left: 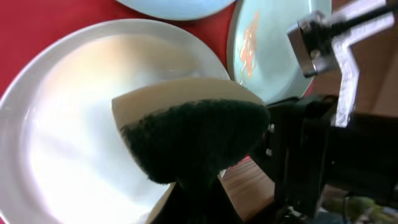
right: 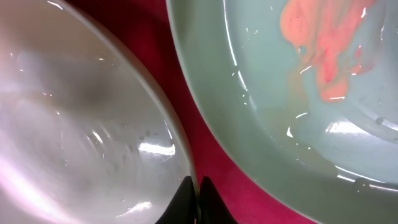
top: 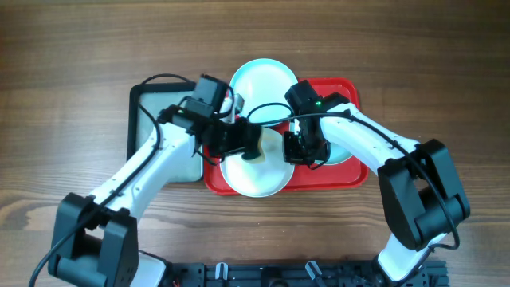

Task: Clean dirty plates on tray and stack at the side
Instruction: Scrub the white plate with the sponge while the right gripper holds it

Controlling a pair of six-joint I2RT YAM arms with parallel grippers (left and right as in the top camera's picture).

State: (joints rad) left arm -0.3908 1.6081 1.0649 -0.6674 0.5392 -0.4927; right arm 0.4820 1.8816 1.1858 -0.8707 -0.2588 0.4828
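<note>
Sponge (left: 193, 143) tight in left claw (top: 249, 146), right claw (right: 194, 191) closed on white plate's rim

No writing, label, brand, number or sign is showing readably in any view. Nothing legible is appearing on the tray (top: 319, 179) or on the plates (top: 259, 80).

The sponge (left: 193, 137) hides part of the white plate (left: 62, 124); the stained plate (right: 298, 155) runs off-frame.
</note>
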